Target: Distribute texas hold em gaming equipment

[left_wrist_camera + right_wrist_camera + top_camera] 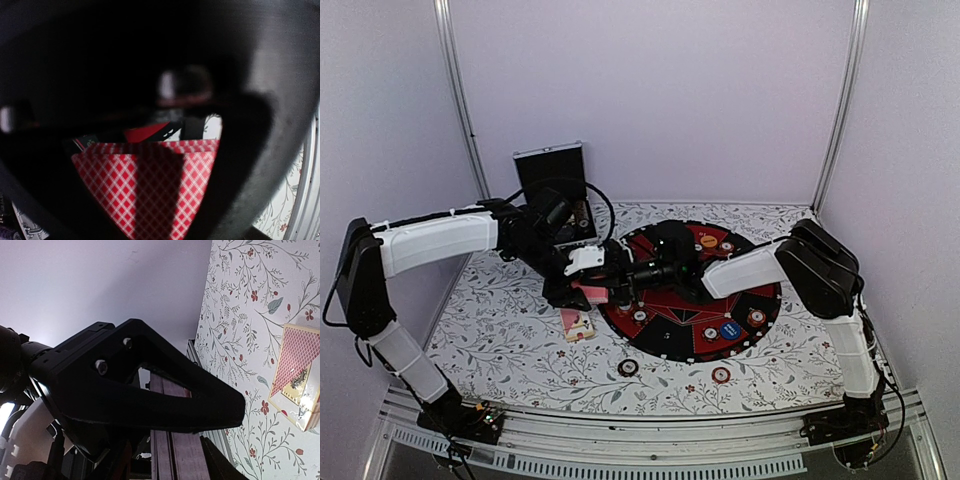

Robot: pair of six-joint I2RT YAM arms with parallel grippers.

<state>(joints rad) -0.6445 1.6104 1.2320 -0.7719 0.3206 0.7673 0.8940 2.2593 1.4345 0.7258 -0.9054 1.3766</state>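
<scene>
Playing cards (145,195) are what I'm on right now. The pink-backed stack is pinched in the left gripper (586,288), jaws closed down on it, held up off the tablecloth (510,345) at the left rim of the round mat (772,300). The right gripper (626,282) is nose-to-nose with it, jaws parted, and the stack's free end is between them. Looks like a left-to-right handover of the whole stack to me. I'd keep the left arm dead steady, ease the right fingers onto the whole stack's free end, and close gently so the cards don't slide out. The card box (297,375) lies on the cloth just below both grippers.
</scene>
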